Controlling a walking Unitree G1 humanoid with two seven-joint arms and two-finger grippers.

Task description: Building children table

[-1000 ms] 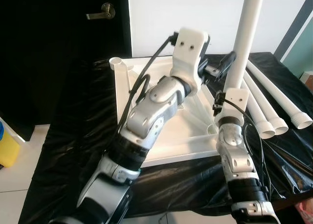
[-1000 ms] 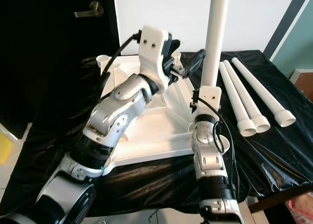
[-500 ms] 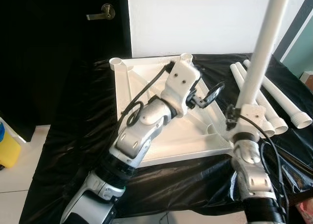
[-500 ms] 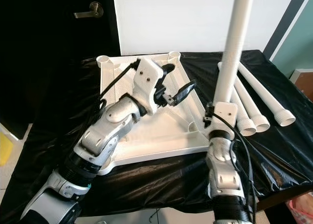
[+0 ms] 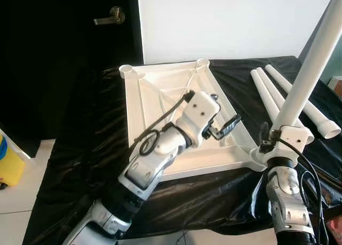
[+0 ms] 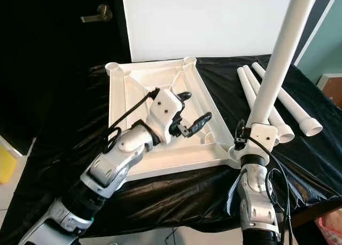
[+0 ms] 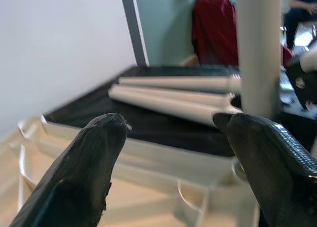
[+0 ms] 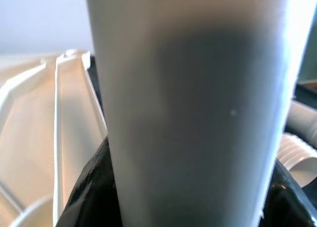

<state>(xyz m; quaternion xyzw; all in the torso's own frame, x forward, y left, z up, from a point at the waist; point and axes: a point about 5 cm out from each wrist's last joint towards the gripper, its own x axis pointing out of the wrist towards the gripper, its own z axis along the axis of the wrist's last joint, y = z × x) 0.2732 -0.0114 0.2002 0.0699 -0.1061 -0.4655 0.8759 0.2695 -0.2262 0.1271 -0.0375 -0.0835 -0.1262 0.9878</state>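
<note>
Both arms were jointed silver metal with black bands between segments. A white plastic wrist housing (image 5: 199, 110) with two dark screw holes capped the left arm, a looping black cable (image 5: 151, 128) alongside. The glossy black fingers (image 7: 94, 157) were rounded.

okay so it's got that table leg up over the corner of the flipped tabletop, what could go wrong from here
The right end effector holds the table leg tilted, not square to the corner socket, so it may jam or skid off. The tabletop lies on slick black sheeting near the edge and could slide. The open left end effector hovers above it, bracing nothing.
</note>
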